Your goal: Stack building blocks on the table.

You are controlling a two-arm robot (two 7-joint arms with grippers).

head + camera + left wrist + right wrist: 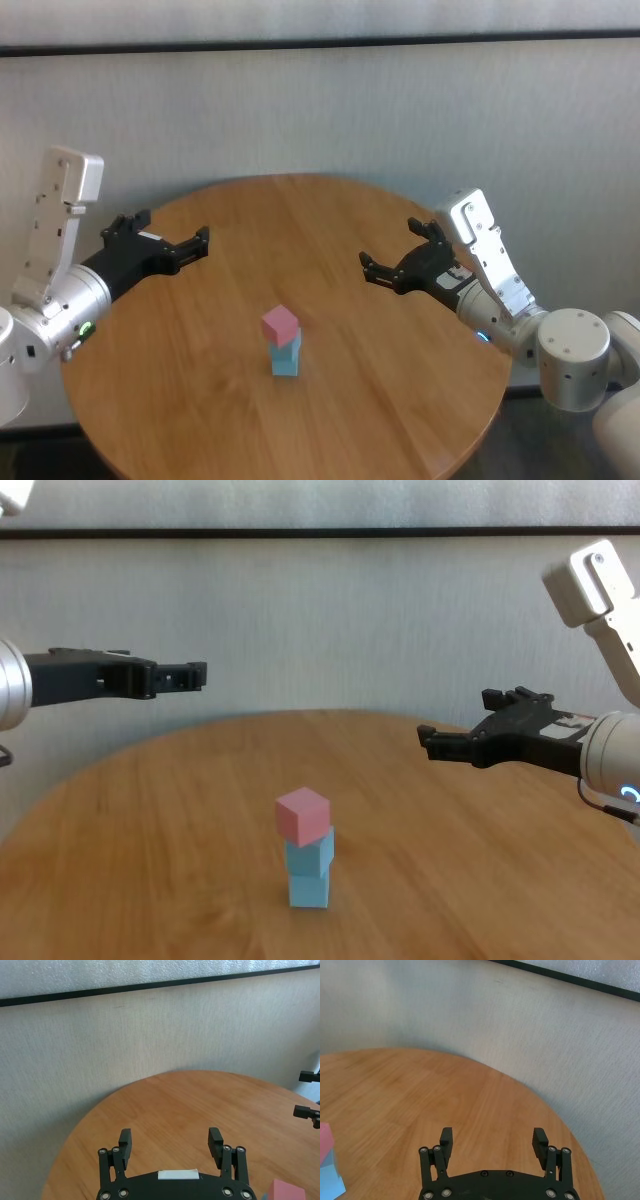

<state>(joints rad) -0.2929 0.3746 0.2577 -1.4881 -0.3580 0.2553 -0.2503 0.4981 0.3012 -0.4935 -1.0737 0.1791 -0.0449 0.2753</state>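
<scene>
Three cubes stood stacked on the round table (400, 400), pink cube (281, 323) on top of two light blue cubes (286, 356); left gripper (172, 240) and right gripper (390, 250) hovered wide open, empty, well apart from them

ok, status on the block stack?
Left gripper open, empty, left of stack. Right gripper open, empty, to its right. Pink block tops two blue blocks on table. Nothing in the way.
</scene>
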